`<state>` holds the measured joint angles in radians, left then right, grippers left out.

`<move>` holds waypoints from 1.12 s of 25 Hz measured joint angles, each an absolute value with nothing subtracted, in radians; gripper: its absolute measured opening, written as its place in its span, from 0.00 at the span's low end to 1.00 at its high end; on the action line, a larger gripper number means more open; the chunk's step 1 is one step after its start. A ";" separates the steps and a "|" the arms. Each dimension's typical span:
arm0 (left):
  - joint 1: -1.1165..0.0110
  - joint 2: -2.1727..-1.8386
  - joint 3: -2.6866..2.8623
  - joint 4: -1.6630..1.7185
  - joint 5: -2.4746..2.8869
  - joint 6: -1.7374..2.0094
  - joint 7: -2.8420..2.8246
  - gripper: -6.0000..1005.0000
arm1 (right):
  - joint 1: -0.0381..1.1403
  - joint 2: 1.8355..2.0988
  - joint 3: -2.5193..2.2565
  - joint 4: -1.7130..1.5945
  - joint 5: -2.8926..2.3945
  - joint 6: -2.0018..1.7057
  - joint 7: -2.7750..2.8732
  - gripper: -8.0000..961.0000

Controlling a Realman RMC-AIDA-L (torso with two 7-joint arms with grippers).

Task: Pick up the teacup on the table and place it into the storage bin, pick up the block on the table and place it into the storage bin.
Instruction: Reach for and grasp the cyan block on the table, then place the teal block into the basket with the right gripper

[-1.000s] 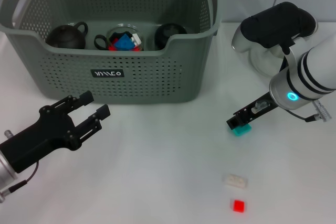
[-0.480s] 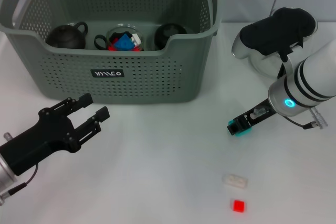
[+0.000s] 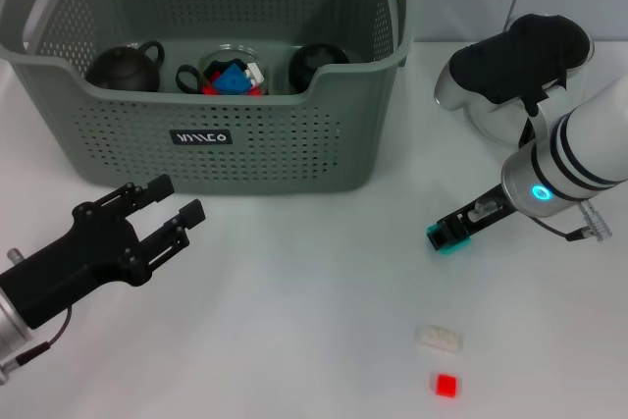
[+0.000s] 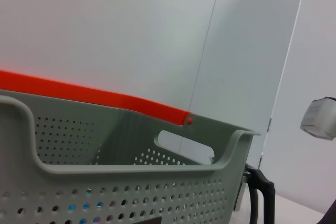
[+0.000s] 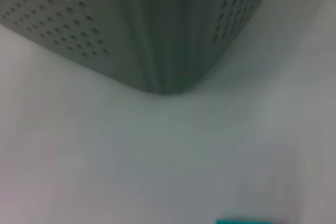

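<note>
The large grey perforated plastic storage bin [image 3: 211, 76] with orange handle clips stands at the far left of the white table [image 3: 304, 340]. Inside it sit two dark round teapots [image 3: 123, 68], and between them a clear cup holding blue and red blocks [image 3: 234, 76]. The black left gripper [image 3: 169, 207] hovers near the bin's front, fingers spread apart and empty. The right gripper [image 3: 449, 235] is low at the right, part open over a small teal block [image 3: 451, 243]. Nearer lie a white block [image 3: 438, 339] and a small red block [image 3: 445, 385], close together.
</note>
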<state>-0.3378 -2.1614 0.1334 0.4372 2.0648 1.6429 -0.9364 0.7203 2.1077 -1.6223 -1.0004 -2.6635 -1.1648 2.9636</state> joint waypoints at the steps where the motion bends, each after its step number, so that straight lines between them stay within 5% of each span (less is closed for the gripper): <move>1: -0.338 -2.161 0.133 0.437 2.065 1.643 -0.937 0.55 | 0.721 2.108 -1.625 -1.000 -2.663 -1.164 2.964 0.57; 28: -0.337 -2.161 0.133 0.437 2.065 1.643 -0.935 0.55 | 0.709 2.104 -1.655 -1.044 -2.658 -1.168 2.958 0.43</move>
<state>-0.3374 -2.1614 0.1334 0.4372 2.0647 1.6430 -0.9351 0.7090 2.1036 -1.6550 -1.0441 -2.6579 -1.1684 2.9581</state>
